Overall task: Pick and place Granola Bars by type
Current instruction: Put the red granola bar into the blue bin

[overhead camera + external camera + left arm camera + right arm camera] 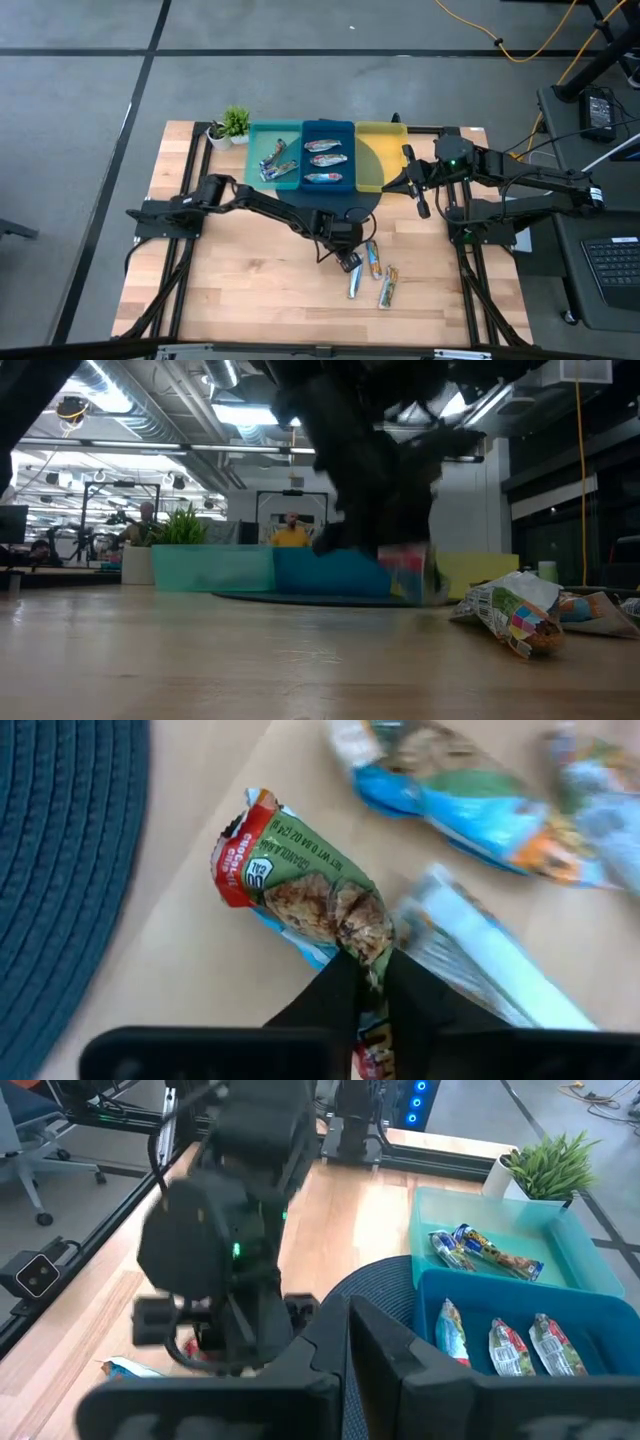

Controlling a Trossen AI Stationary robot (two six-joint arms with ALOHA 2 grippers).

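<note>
My left gripper (347,260) is over the table's middle, shut on a red-green multicoloured granola bar (300,890), which also shows in the low view (410,575). Beside it on the wood lie a silver bar (495,965) and two multicoloured bars (450,780) (600,810), seen from above as a small group (372,262). Bars also lie in the teal tray (275,160) and the blue tray (327,155). My right gripper (418,195) waits, shut, near the yellow tray (380,160). My left gripper pinches the multicoloured bar between its two fingers (340,995), around the bar's middle (368,945), coming from above and lying across it. The bar's red end (240,855) sticks out past the fingers. In the low view the bar hangs below the gripper, apparently just above the wood.
Teal, blue and yellow trays stand in a row at the table's far side, partly on a dark round mat (350,205). A small potted plant (230,125) stands left of the teal tray. Bare wood lies toward the near and left edges. People show in the room behind (290,532).
</note>
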